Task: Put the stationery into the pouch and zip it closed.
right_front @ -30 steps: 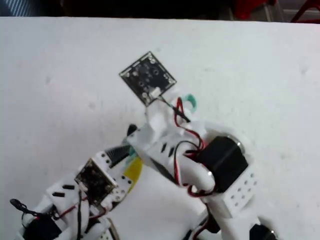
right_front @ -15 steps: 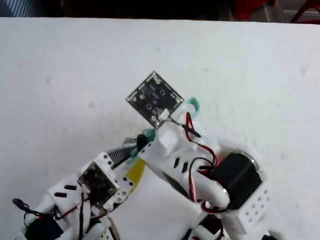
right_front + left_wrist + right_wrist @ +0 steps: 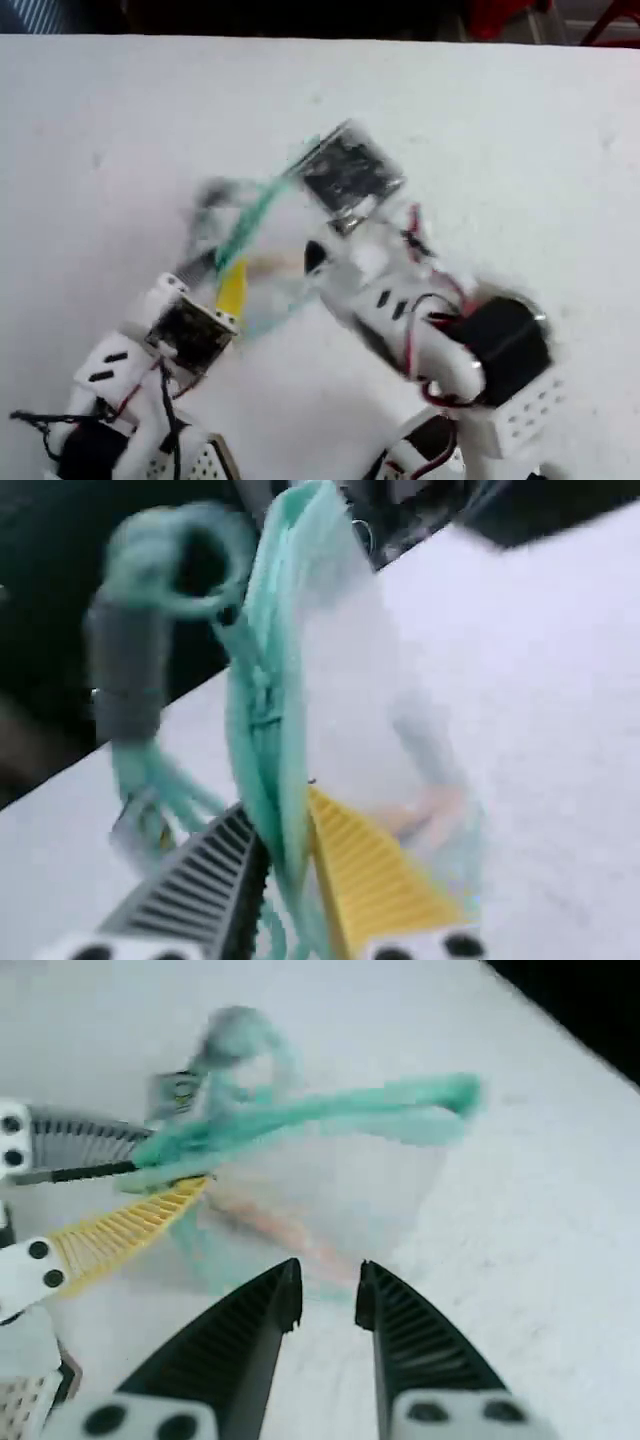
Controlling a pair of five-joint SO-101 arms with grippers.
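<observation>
The left gripper (image 3: 285,818) is clamped on the green zip edge of the pouch (image 3: 350,680), pinching it between grey and yellow fingers, near the middle of the white table (image 3: 480,120). The right gripper (image 3: 327,1282) holds nothing. Its 2 black fingers are a narrow gap apart, just beside the pouch.

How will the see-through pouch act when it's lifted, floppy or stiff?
Probably floppy: the clear plastic pouch with a teal zip edge looks bent where the left gripper pinches it. Likely light too, since one small pinch seems to hold it.
</observation>
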